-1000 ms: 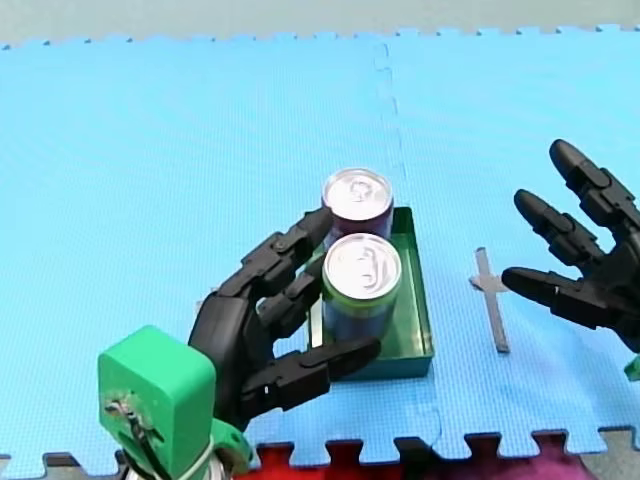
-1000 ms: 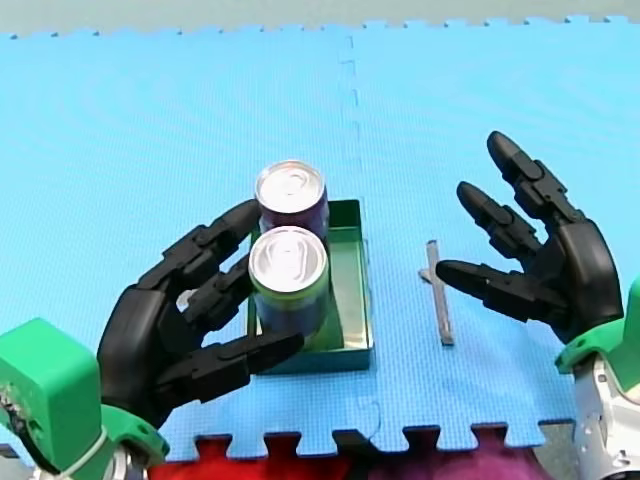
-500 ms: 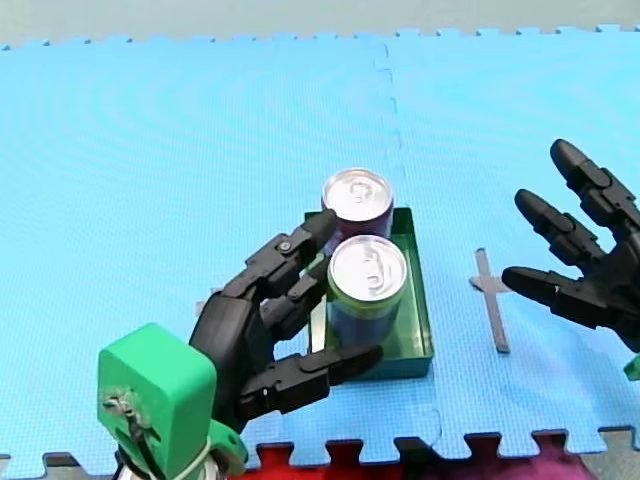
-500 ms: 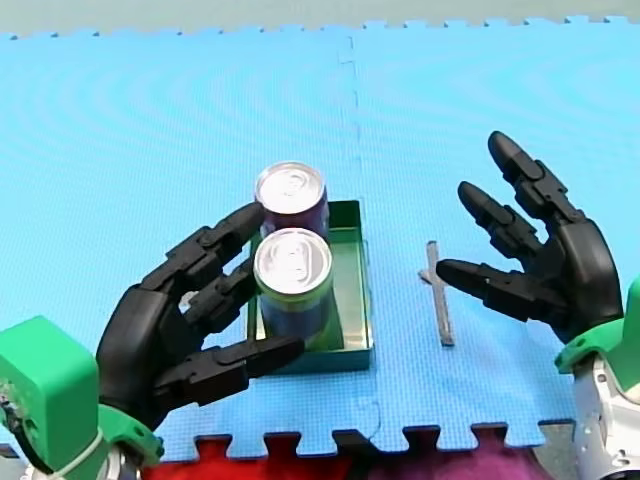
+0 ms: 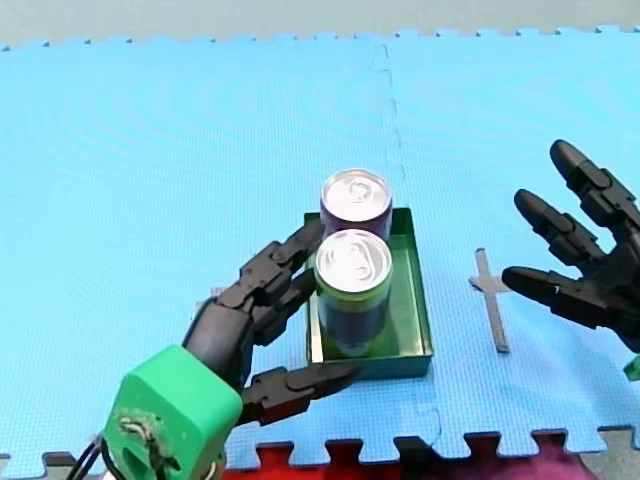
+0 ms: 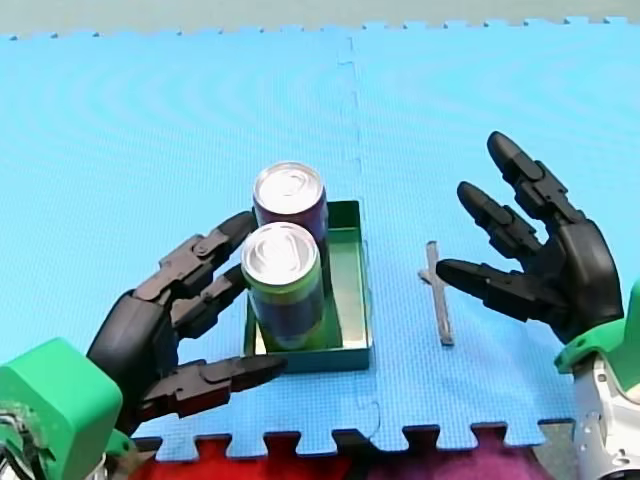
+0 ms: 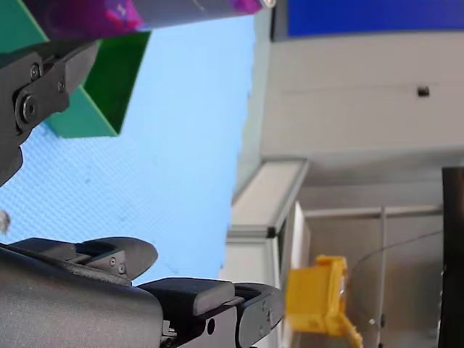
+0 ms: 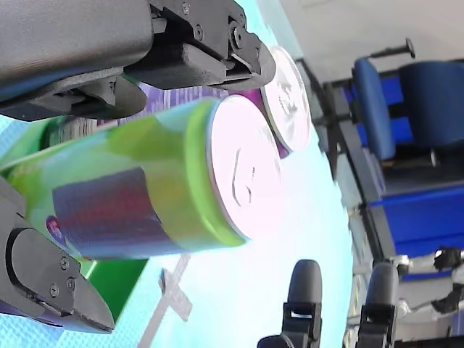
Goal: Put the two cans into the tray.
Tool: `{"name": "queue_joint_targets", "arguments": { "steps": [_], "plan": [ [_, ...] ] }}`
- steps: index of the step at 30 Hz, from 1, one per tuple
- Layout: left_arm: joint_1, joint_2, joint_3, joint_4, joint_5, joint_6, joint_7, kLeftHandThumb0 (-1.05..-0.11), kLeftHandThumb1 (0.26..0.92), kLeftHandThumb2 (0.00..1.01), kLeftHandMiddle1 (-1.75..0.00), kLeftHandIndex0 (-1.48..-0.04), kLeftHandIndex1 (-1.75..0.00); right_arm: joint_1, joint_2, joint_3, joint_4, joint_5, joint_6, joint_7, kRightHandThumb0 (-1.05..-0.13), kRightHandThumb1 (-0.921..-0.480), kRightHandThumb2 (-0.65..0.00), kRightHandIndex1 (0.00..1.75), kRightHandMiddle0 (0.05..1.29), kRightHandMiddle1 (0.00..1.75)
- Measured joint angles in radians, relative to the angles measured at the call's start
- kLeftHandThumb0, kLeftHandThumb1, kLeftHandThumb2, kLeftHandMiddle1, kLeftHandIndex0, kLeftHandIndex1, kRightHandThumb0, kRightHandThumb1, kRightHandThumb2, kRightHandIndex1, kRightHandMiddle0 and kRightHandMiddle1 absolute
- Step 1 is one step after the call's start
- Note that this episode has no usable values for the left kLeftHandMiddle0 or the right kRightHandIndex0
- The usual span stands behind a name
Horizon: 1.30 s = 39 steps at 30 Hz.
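Observation:
A green tray (image 5: 413, 300) sits on the blue mat. Both cans stand upright inside it: a purple can (image 5: 356, 203) at the far end and a green can (image 5: 351, 295) at the near end. My left hand (image 5: 312, 312) is beside the green can on its left. Its fingers (image 5: 280, 272) reach up along the can's side, while the thumb (image 5: 305, 381) lies in front of the tray, apart from the can. The second wrist view shows the green can (image 8: 152, 192) between those fingers, with the purple can (image 8: 286, 98) behind it. My right hand (image 5: 545, 240) hovers to the right of the tray.
A grey cross-shaped strip (image 5: 490, 300) lies on the mat between the tray and my right hand. The mat's jagged front edge (image 5: 400, 445) runs close below the tray. A seam (image 5: 392, 110) crosses the mat behind the cans.
My left hand has moved slightly and its thumb is farther from the green can, which stands in the tray. The right hand has not moved.

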<state>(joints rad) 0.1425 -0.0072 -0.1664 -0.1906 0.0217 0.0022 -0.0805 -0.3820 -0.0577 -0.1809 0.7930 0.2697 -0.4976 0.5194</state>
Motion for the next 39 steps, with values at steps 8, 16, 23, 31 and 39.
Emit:
{"name": "queue_joint_targets", "arguments": {
  "steps": [8,16,23,31,39],
  "plan": [
    [0.005,-0.01,0.027,0.042,-0.008,-0.056,0.012,-0.968,0.636,0.0,0.0,-0.31,0.0,0.0,-0.002,0.001,0.0,-0.003,0.0,0.0,-0.604,-0.695,-0.001,0.01,0.32,0.0],
    [0.018,-0.008,0.046,0.047,-0.009,-0.081,0.015,-0.988,0.64,0.0,0.0,-0.33,-0.01,0.0,-0.004,0.001,-0.001,-0.003,0.002,0.0,-0.615,-0.695,0.0,0.0,0.32,0.0],
    [0.043,0.013,0.073,0.046,-0.038,-0.111,-0.015,-0.995,0.644,0.0,0.0,-0.34,-0.01,0.0,-0.005,0.001,-0.001,-0.003,0.002,0.002,-0.625,-0.697,0.0,0.0,0.32,0.0],
    [0.065,0.033,0.107,0.058,-0.053,-0.161,-0.034,-0.993,0.646,0.0,0.0,-0.35,-0.01,0.0,-0.008,-0.002,0.001,-0.002,0.003,0.007,-0.632,-0.695,0.0,0.0,0.32,0.0],
    [0.08,0.069,0.156,0.059,-0.085,-0.176,-0.06,-0.998,0.645,0.0,-0.01,-0.36,0.0,0.0,-0.011,-0.002,0.0,-0.002,0.01,0.009,-0.638,-0.694,0.0,0.0,0.32,0.0]
  ]
}}
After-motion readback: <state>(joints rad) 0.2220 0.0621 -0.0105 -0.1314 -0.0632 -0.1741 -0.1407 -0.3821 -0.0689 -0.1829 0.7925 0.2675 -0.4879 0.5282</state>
